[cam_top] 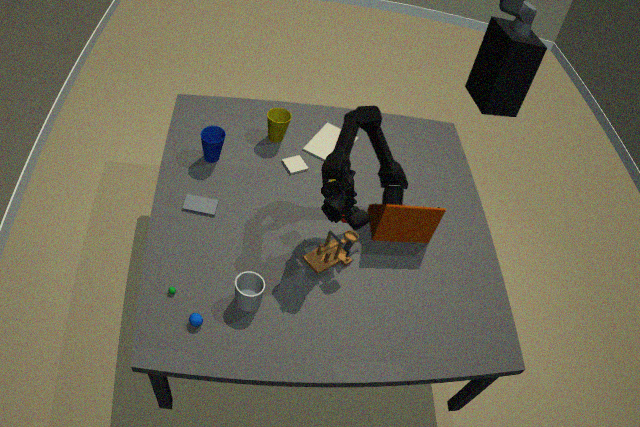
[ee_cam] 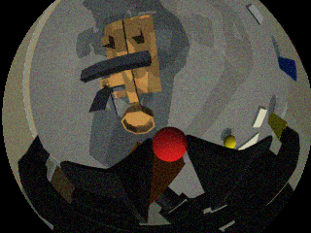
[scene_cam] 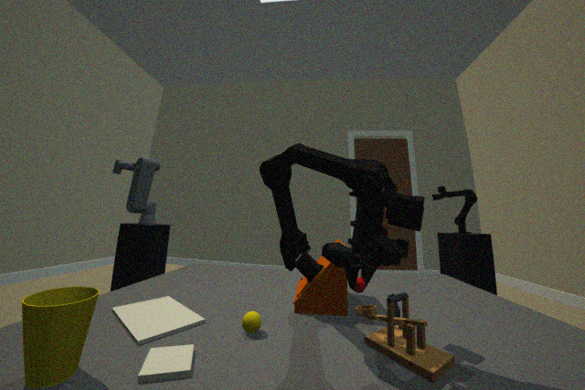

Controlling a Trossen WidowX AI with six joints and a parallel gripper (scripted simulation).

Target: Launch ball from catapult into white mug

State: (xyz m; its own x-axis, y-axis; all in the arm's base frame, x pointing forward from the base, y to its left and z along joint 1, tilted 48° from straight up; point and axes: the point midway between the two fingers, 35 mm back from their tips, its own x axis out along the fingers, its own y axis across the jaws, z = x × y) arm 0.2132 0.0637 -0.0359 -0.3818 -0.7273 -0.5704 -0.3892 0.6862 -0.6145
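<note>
One red ball [scene_cam: 359, 284] [ee_cam: 169, 144] | gripper [cam_top: 347, 219] [scene_cam: 359, 285] [ee_cam: 169, 142] partly closed, gripping it | cup [cam_top: 351, 237] [scene_cam: 366, 310] [ee_cam: 138, 120] near, seemingly empty

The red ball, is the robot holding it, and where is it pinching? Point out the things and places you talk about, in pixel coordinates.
Yes, the gripper [scene_cam: 359, 283] [ee_cam: 169, 142] holds the red ball [scene_cam: 360, 284] [ee_cam: 169, 144] by its two opposite sides, right at the fingertips. Part of the ball pokes out past them.
</note>
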